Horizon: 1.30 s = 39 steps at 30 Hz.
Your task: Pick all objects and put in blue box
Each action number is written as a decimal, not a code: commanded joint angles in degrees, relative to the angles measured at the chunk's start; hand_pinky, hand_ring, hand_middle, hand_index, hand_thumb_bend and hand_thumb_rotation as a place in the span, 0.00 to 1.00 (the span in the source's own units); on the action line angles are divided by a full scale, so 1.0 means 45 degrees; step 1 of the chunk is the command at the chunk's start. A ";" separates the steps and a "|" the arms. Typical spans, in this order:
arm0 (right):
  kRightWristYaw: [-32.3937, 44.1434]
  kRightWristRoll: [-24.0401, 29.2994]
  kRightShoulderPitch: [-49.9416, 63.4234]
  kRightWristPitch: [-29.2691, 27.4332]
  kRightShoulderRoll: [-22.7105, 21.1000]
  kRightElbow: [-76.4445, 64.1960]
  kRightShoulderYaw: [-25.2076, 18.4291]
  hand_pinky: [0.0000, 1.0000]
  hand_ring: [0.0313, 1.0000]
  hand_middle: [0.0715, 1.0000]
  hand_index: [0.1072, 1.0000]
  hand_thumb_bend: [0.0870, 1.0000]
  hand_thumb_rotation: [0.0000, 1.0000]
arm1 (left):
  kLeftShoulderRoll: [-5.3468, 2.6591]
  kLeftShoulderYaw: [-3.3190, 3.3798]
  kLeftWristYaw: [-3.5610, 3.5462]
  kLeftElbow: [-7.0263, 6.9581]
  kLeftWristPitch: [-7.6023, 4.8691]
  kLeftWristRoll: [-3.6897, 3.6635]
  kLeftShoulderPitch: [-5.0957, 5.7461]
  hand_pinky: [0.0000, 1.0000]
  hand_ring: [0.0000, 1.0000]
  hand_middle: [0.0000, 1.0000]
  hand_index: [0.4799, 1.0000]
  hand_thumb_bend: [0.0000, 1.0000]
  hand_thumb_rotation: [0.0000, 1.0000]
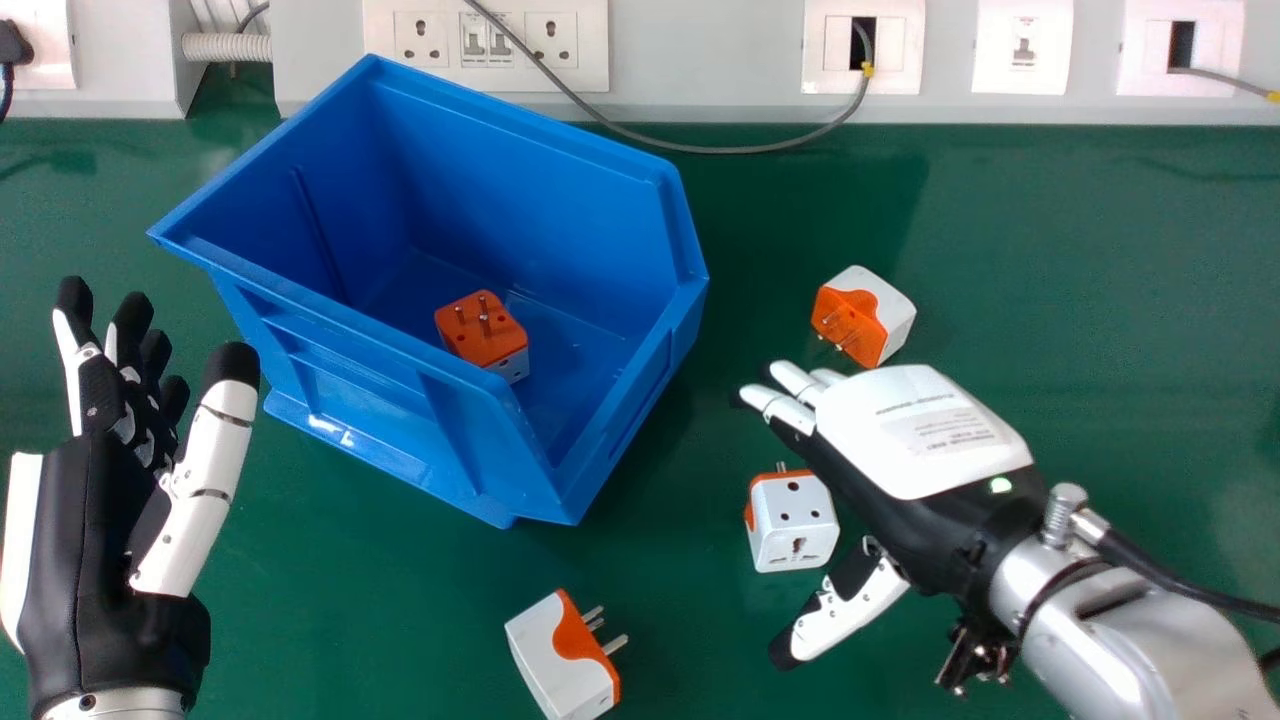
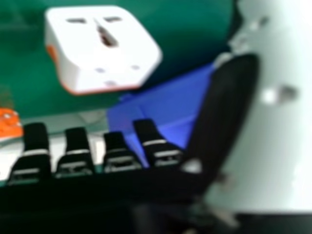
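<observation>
In the head view my right hand [image 1: 900, 460] hovers palm down over the right side, fingers extended and thumb spread. A white and orange adapter [image 1: 795, 522] lies between its thumb and fingers, untouched as far as I can see. That same adapter [image 2: 105, 48] shows ahead of my right hand [image 2: 117, 158] in the right hand view. Another adapter [image 1: 865, 315] rests just beyond the fingertips; a third [image 1: 562, 655] lies near the front edge, prongs pointing right. Inside the blue box [image 1: 430, 390] sits one adapter [image 1: 484, 332]. My left hand [image 1: 85, 540] is open and empty left of the box.
Behind the green table [image 1: 1050, 250] runs a wall panel with sockets [image 1: 487, 42]. A grey cable [image 1: 720, 150] loops down behind the box's right back corner. The box stands angled at left centre, between my two hands.
</observation>
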 commanded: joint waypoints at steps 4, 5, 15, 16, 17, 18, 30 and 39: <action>-0.0761 -0.0370 -0.0843 -0.0037 0.0320 0.1395 0.0402 0.80 0.89 0.91 0.84 0.90 0.30 | 0.0047 0.0069 -0.0045 -0.0314 -0.0260 -0.0036 -0.0026 1.00 1.00 1.00 1.00 0.47 0.51; -0.0853 -0.0402 -0.0955 -0.0029 0.0372 0.1693 0.0488 0.80 0.89 0.90 0.83 0.89 0.29 | 0.0041 0.0073 -0.0042 -0.0327 -0.0257 -0.0035 -0.0017 1.00 1.00 1.00 1.00 0.46 0.51; -0.4072 0.0133 -0.1787 -0.0200 0.1440 0.5092 0.0627 0.44 0.49 0.55 0.52 0.58 0.01 | 0.0035 0.0049 -0.0016 -0.0618 -0.0049 -0.0023 0.0081 1.00 1.00 1.00 1.00 0.45 0.51; -0.4286 0.0257 -0.1871 -0.0211 0.1537 0.5362 0.0592 0.38 0.43 0.51 0.50 0.52 0.00 | 0.0030 0.0047 -0.0019 -0.0620 -0.0039 -0.0039 0.0071 1.00 1.00 1.00 1.00 0.46 0.51; -0.4415 0.0364 -0.1926 -0.0242 0.1576 0.5524 0.0577 0.33 0.39 0.47 0.50 0.49 0.00 | 0.0025 0.0045 -0.0020 -0.0619 -0.0039 -0.0042 0.0065 1.00 1.00 1.00 1.00 0.46 0.51; -0.4292 0.0499 -0.2062 -0.0172 0.1612 0.5721 0.0587 0.31 0.37 0.46 0.51 0.48 0.00 | 0.0019 0.0037 -0.0001 -0.0608 -0.0067 0.0013 0.0061 1.00 1.00 1.00 1.00 0.46 0.51; -0.4488 0.1324 -0.2256 -0.0229 0.1408 0.6054 0.0504 0.18 0.24 0.28 0.41 0.44 0.16 | 0.0066 0.0020 0.0135 -0.0523 -0.0167 0.0245 -0.0019 1.00 1.00 1.00 1.00 0.48 0.52; -0.4336 0.1567 -0.2058 0.0016 0.1428 0.5621 0.0493 0.19 0.26 0.31 0.41 0.43 0.16 | 0.0113 -0.0027 0.0180 -0.0675 0.0021 0.0283 -0.0094 1.00 1.00 1.00 1.00 0.45 0.53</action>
